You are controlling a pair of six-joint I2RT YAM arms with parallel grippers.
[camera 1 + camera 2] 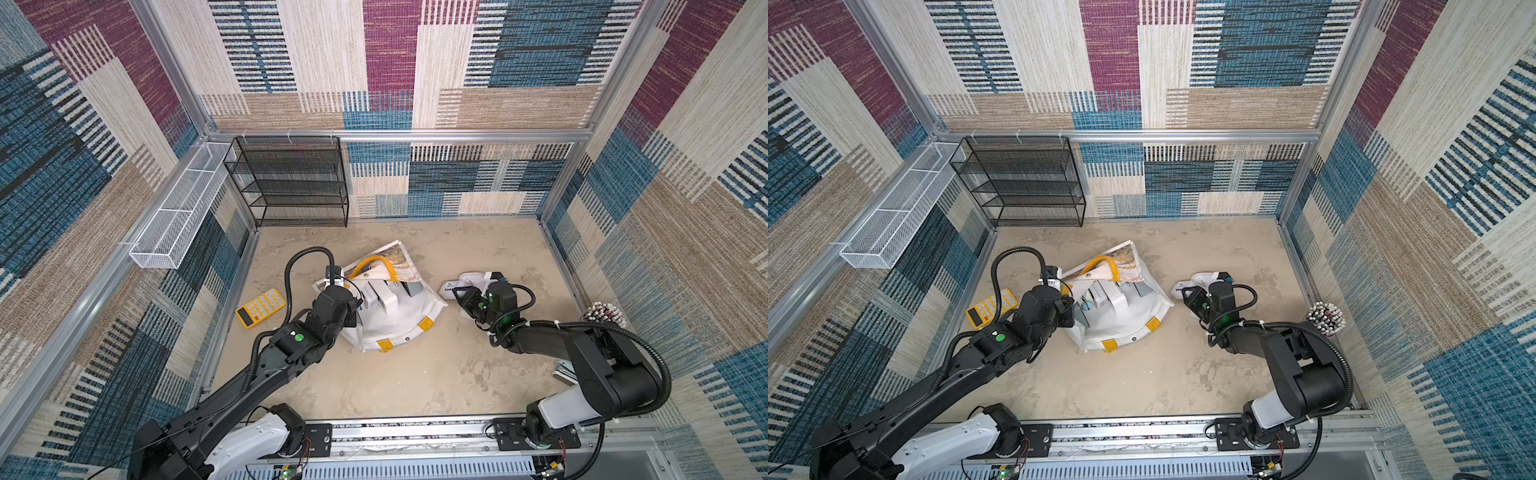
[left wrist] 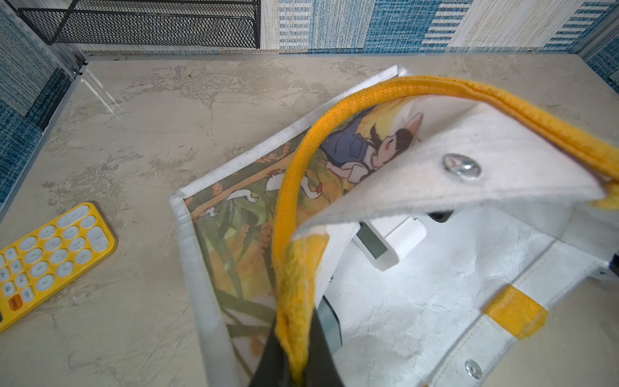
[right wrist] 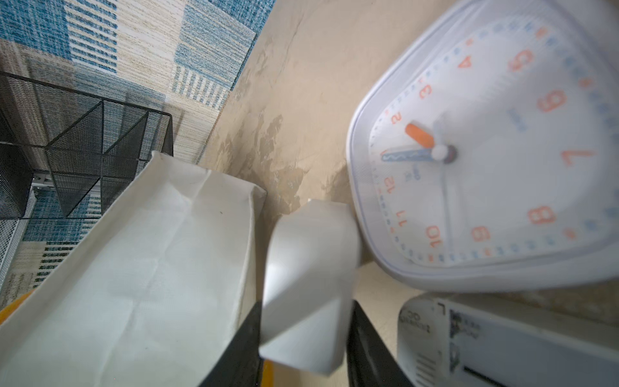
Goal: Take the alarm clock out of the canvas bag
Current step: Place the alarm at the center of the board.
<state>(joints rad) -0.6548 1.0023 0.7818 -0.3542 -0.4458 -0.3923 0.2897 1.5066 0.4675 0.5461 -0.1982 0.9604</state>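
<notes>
Beige, mottled desk (image 1: 415,382) carries everything. The biggest thing on it is the canvas bag (image 1: 399,328), slumped open at mid-desk with white gadgets showing inside. My left gripper (image 2: 294,363) has its jaws closed tight on the yellow strap handle (image 2: 294,187), holding the mouth up.

The alarm clock (image 3: 502,150) is already outside the bag. In a top view it lies on the bare desk to the bag's right, just beyond my right gripper (image 1: 462,297). It is squarish, so it has no long axis to speak of. Its dial faces my right wrist camera with the twelve side nearest the jaws.

Between those jaws sits a white block (image 3: 311,241) that touches the clock's rim (part of the clock or a separate piece, I cannot tell). Whether the jaws pinch it or merely flank it, the views do not show.

My right arm is far the nearer; the left is across the bag. I judge that what remains is letting go and backing away from the dial without nudging the labelled white box (image 3: 502,338) beside it.
</notes>
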